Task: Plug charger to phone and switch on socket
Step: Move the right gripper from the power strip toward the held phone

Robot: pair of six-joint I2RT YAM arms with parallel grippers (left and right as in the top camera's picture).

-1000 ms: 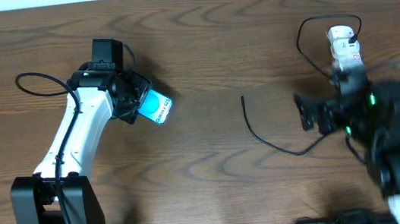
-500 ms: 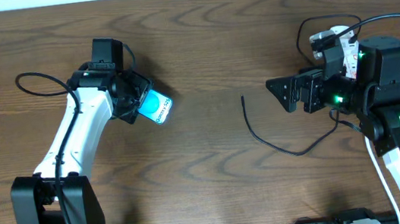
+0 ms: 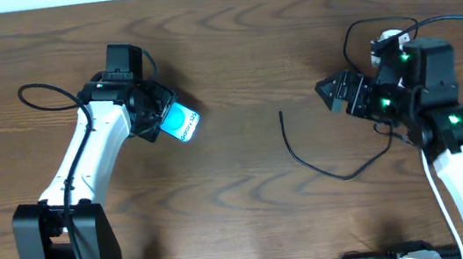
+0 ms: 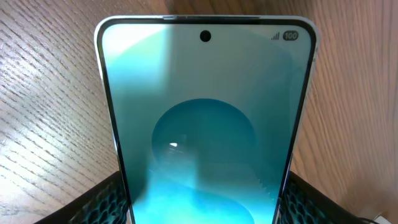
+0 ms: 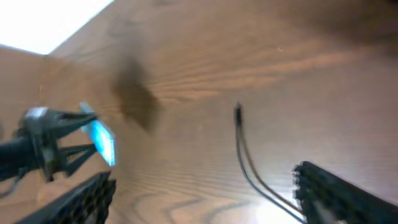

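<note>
Right arm: swung toward the desk's (image 3: pixel 220 34) far edge since a second ago, now covering most of the socket (image 3: pixel 386 38). Right gripper (image 3: pixel 333 92): jaws apart, empty. Left gripper (image 3: pixel 162 118): clamped on the phone (image 3: pixel 181 123), over the desk's left half, screen lit. Charger (image 3: pixel 284 132): connector tip lying loose mid-desk, cable trailing right beneath the right arm.

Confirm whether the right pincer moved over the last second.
Yes. In the overhead view the right pincer has shifted toward the far edge of the table, from nearer than the charger tip to slightly beyond it.
</note>
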